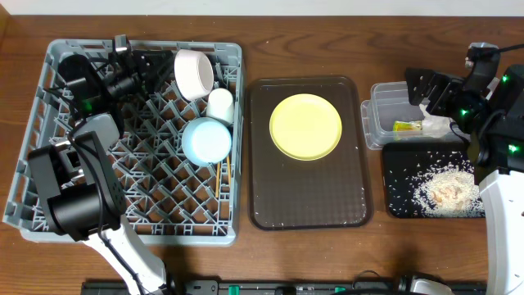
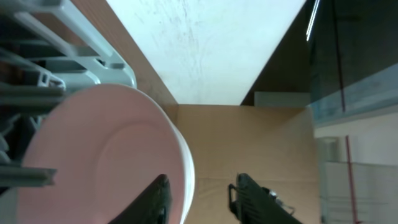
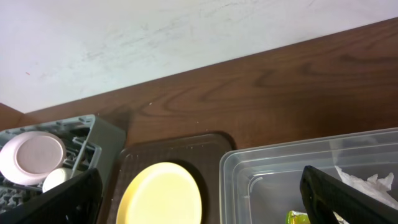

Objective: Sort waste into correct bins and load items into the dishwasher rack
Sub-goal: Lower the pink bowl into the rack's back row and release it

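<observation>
Gaping wide, right gripper [image 3: 202,190] over clear tub [image 3: 281,154], empty; left gripper [image 2: 202,199] open beside white cup [image 2: 106,155].

On my counter [image 1: 311,41] I count one grey rack [image 1: 172,205]. It holds two cups, one white cup [image 1: 195,74] and one small cream cup [image 1: 220,105], plus one light-blue bowl [image 1: 206,139]. One brown serving tray [image 1: 311,197] carries one yellow plate [image 1: 305,125]. There are two bins: one clear tub [image 1: 375,115] with one snack wrapper [image 1: 405,126] and one crumpled napkin [image 1: 434,125], and one black tray [image 1: 399,164] with rice scraps [image 1: 446,188] too many to count.
</observation>
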Robot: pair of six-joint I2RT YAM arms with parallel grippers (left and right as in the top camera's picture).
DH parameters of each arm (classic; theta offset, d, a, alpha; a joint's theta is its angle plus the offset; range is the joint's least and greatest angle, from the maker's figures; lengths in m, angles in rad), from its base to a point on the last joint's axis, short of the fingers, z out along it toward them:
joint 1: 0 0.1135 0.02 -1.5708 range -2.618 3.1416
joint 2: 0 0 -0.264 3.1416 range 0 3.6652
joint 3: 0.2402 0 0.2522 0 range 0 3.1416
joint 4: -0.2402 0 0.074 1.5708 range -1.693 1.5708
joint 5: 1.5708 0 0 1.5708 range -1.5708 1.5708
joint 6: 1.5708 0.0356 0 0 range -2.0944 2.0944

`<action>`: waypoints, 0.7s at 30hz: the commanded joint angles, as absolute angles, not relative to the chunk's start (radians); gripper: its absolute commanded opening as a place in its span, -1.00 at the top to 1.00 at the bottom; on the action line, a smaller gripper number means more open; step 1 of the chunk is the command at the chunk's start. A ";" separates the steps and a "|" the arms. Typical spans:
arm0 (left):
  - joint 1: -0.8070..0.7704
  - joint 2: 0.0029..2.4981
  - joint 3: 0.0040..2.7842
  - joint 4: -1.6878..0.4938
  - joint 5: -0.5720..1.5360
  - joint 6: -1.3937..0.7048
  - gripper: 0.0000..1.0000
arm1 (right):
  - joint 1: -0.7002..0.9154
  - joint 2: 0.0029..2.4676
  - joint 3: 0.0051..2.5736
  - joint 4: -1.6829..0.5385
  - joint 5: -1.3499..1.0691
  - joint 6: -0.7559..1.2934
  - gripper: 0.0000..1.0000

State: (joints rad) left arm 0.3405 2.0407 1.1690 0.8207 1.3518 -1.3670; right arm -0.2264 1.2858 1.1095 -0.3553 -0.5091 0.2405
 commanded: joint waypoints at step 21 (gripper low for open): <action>0.303 1.875 1.175 0.878 1.351 -1.301 0.63 | -0.233 1.285 1.111 -0.356 -0.521 0.228 -0.98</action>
